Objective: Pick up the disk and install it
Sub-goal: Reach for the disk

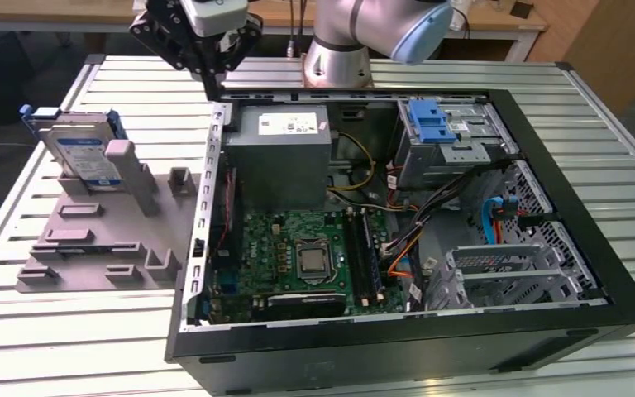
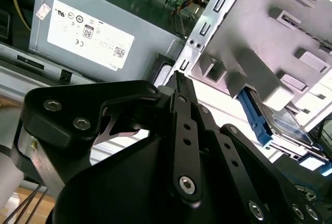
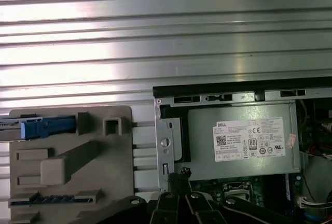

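**Empty claw over the case corner, disk apart in its stand**

The black linkage-fingered claw (image 1: 216,83) hangs with its tips pressed together and nothing between them. It points down at the back corner of the open black tower case (image 1: 406,339). Directly beneath and just inside the case wall lies the grey metal box with the white sticker (image 1: 284,153).

On the other side of that wall from the claw, well apart and lower, is the disk (image 1: 80,153). It is a flat silver-grey hard drive with a white-and-blue label and a blue plastic carrier frame. It stands on edge in a grey moulded fixture (image 1: 86,248) on the slatted metal bench (image 1: 582,91).

The step in hand looks like the reach toward the disk, with no contact made yet. To do it well, I judge the claw should spread before descending and come down square over the disk's upper edge. It should close on the flat faces rather than the flexible blue frame, clear of the fixture's posts.

Counted: one claw, one disk, one fixture, one case, one stickered box. One ribbed blue plastic latch (image 1: 433,124) lies farther across the case from the claw.
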